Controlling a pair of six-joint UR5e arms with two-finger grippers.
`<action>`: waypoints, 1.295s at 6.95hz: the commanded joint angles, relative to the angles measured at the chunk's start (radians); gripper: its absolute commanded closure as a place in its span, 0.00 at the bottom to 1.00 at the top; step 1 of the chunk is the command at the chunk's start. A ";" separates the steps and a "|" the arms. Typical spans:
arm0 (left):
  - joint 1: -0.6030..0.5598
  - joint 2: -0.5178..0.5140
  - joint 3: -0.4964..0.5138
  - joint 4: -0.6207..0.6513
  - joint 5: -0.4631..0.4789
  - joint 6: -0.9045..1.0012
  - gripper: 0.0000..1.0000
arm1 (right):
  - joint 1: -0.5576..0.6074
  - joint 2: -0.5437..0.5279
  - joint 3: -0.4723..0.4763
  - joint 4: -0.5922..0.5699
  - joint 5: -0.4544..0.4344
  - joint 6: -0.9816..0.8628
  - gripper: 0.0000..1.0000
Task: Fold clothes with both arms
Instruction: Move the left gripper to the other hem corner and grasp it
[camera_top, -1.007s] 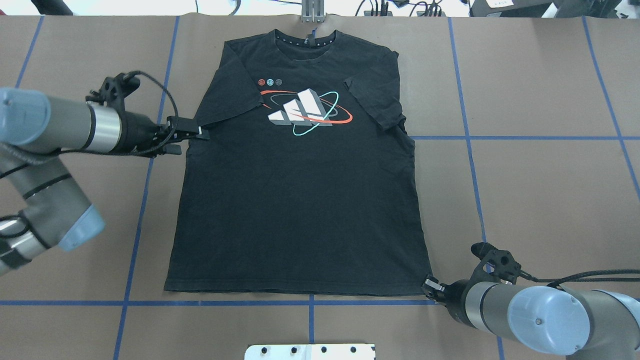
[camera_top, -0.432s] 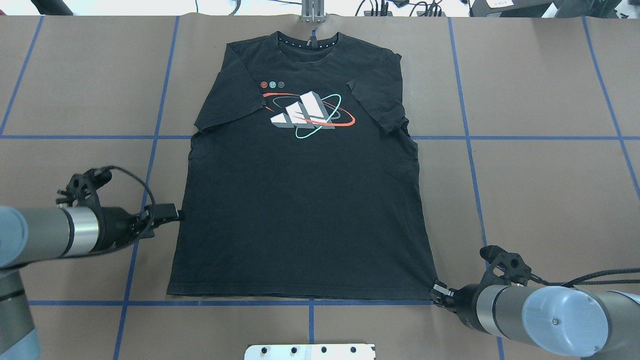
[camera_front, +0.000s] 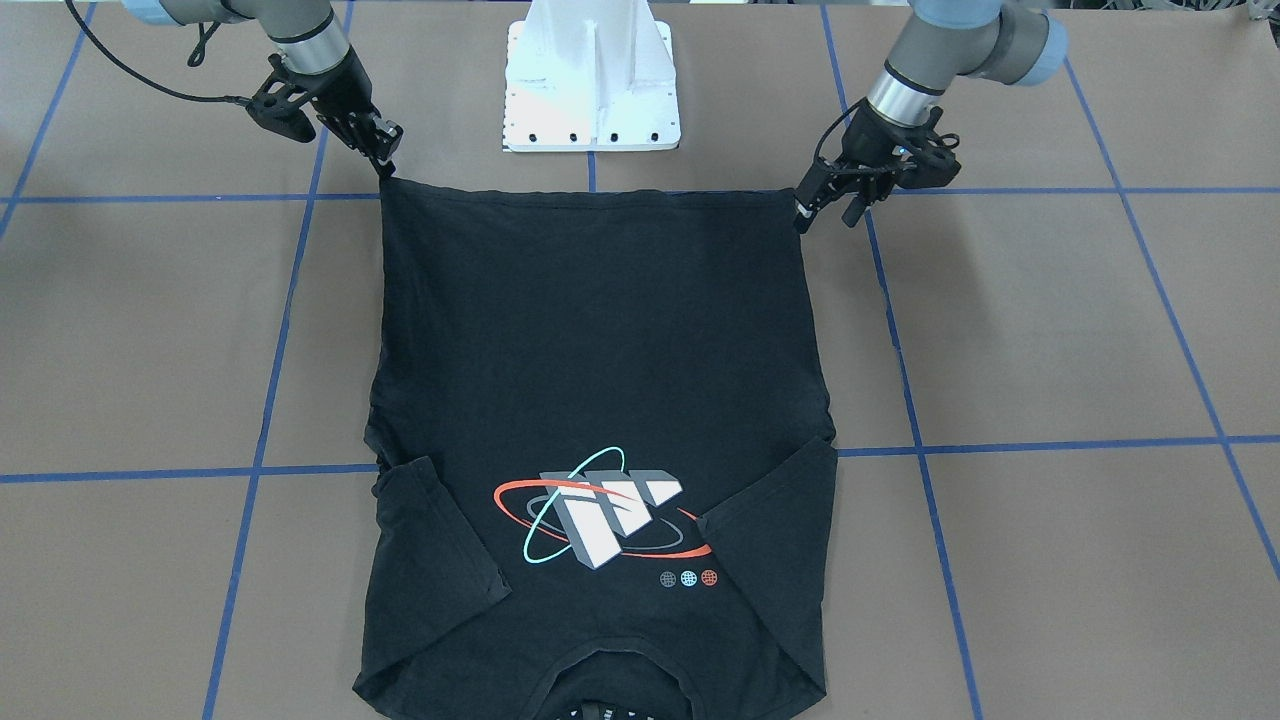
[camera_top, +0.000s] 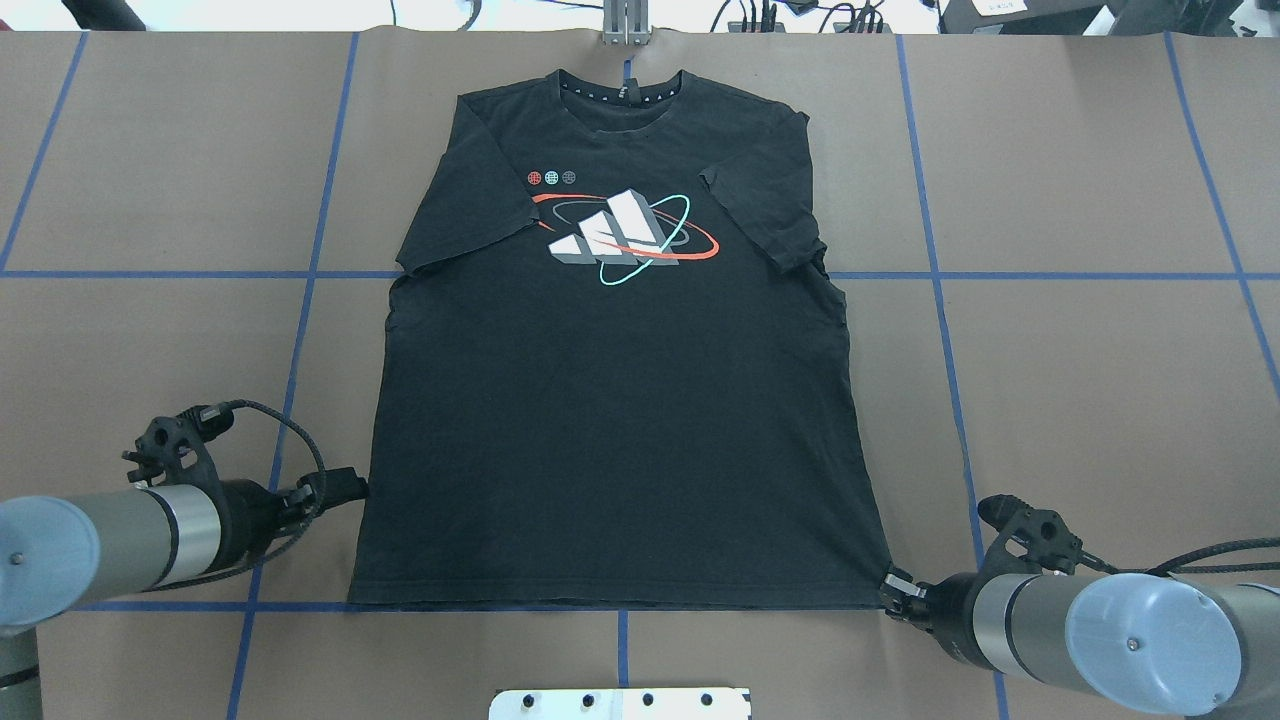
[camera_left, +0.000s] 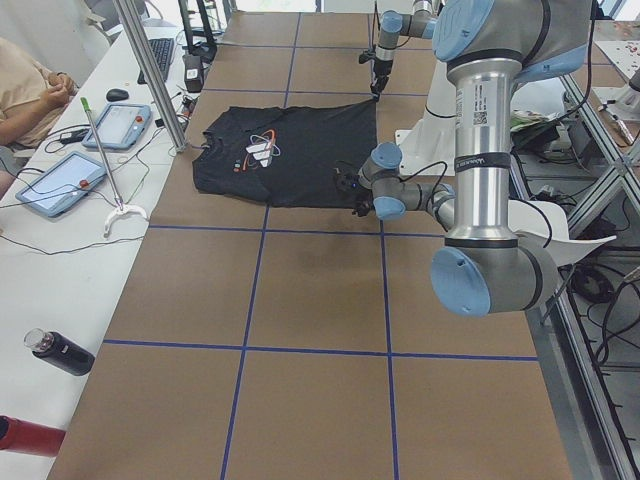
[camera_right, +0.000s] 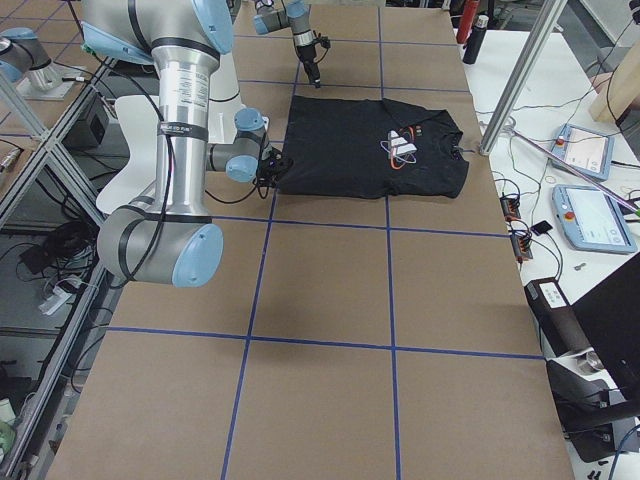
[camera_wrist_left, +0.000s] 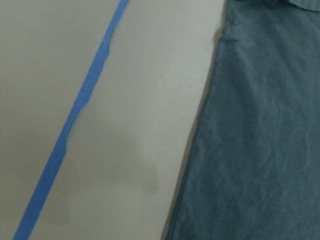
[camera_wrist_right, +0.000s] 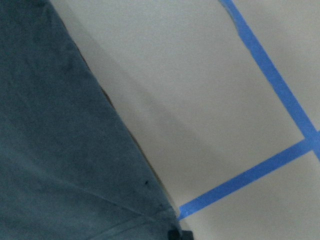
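Right claw (camera_top: 893, 592) first: it's clamped on the near right hem corner of the black T-shirt (camera_top: 620, 420), fingers pinched together right at the fabric's tip, which looks like the anchor for a two-handed lift of the hem (camera_top: 620, 603). Over to the left claw (camera_top: 350, 488): its fingers look apart and holding nothing, parked just beside the shirt's left edge a little short of the near left corner, so I'd say it's lining up the matching grab. The shirt lies flat and print-up in the middle of the bench (camera_top: 1100, 400), collar at the far side, both sleeves tucked in over the chest beside the logo (camera_top: 625, 235). Compared with a second ago, the left claw has swept all the way down the left side towards the near edge. The right claw has kept its corner and tugged it slightly right and nearer, and the whole shirt has slid a touch right with it.
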 joint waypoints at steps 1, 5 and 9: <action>0.083 -0.085 -0.016 0.178 0.020 -0.057 0.02 | -0.005 0.000 0.008 0.000 0.006 0.000 1.00; 0.117 -0.073 -0.022 0.237 0.013 -0.066 0.18 | -0.003 0.000 0.016 0.000 0.014 0.005 1.00; 0.123 -0.067 -0.030 0.252 -0.009 -0.097 0.38 | -0.005 0.001 0.016 0.000 0.012 0.006 1.00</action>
